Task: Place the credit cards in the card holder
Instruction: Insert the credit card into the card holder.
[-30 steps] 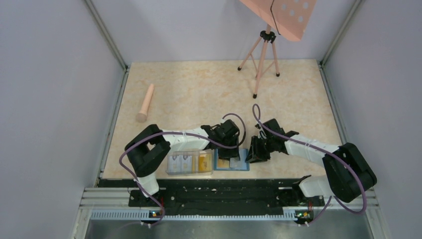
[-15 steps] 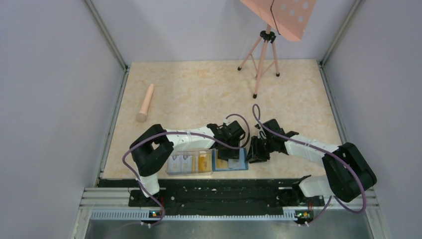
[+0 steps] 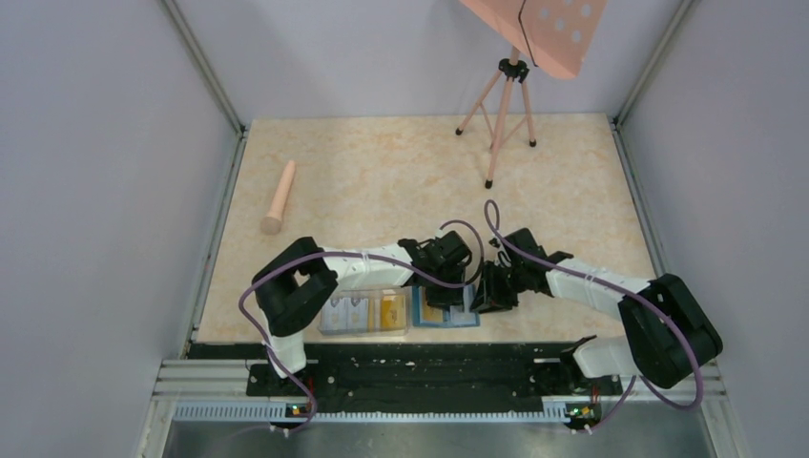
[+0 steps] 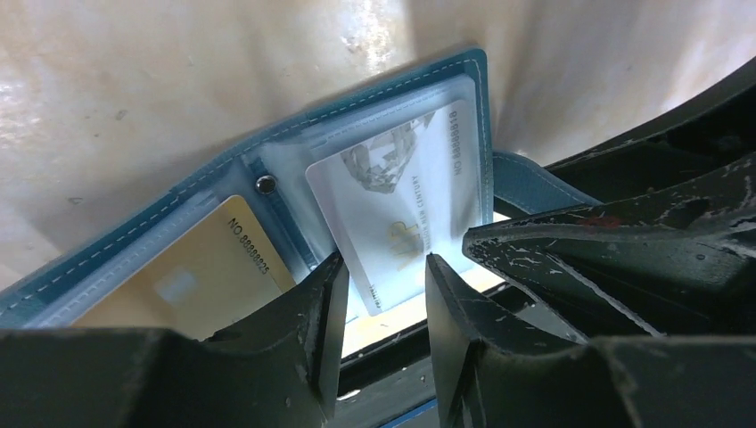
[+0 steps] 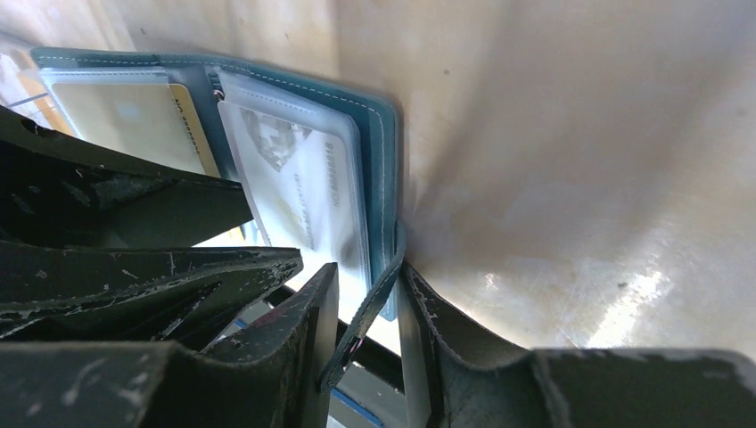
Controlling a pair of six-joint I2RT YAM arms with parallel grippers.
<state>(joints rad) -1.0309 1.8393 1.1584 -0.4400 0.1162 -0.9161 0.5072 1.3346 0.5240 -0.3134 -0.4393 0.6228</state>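
Firstly, card holder (image 5: 382,152): it lies open and flat at the near edge of the bench (image 3: 382,172), about the middle of that edge, with the inner pockets facing up.
Pale card (image 4: 401,205): it sits partly inside the clear pocket on the side of the snap tab (image 5: 370,303), and its near end sticks out of the pocket.
Yellow card (image 4: 205,259): it is inside the other pocket, across the fold from the pale card.
Left gripper (image 4: 383,267): it hangs low over the card holder. The fingers are apart, and the near end of the pale card shows in the gap between them. I cannot tell if they touch the card.
Right gripper (image 5: 367,272): it is at the tab edge of the card holder. The fingers are clamped on the snap tab, which bends up between them.
Clear box (image 3: 363,312): it stands at the near edge, just beside the card holder on its left, with more credit cards (image 3: 389,310) inside, yellow and pale ones.
Pink rod (image 3: 280,197): it lies near the left edge of the bench.
Tripod (image 3: 504,114): it stands near the far edge.
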